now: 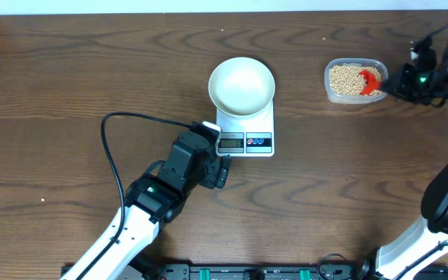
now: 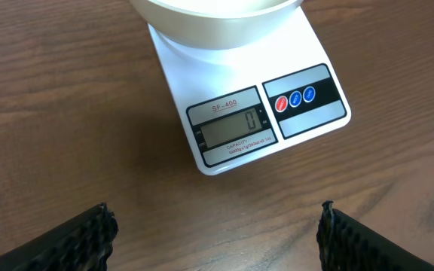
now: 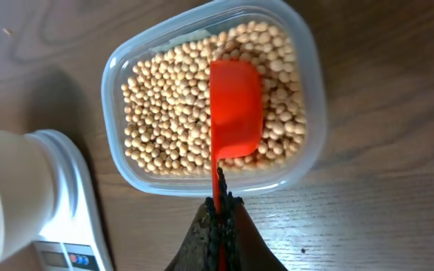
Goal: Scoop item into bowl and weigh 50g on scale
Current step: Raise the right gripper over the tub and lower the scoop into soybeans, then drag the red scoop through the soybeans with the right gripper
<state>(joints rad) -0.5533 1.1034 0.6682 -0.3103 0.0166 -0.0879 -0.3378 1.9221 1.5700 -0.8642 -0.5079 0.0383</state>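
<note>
Saw white bowl (image 1: 242,84) sitting empty on scale (image 1: 266,124), display reading 0. Found beans (image 3: 168,113) piled in clear tub (image 3: 310,143), well right of scale on desk (image 1: 68,70). Noted right jaws clamped together on handle of red scoop (image 3: 236,113), cup over beans inside tub. Noted left jaws spread apart, empty, hovering near scale's display end.
</note>
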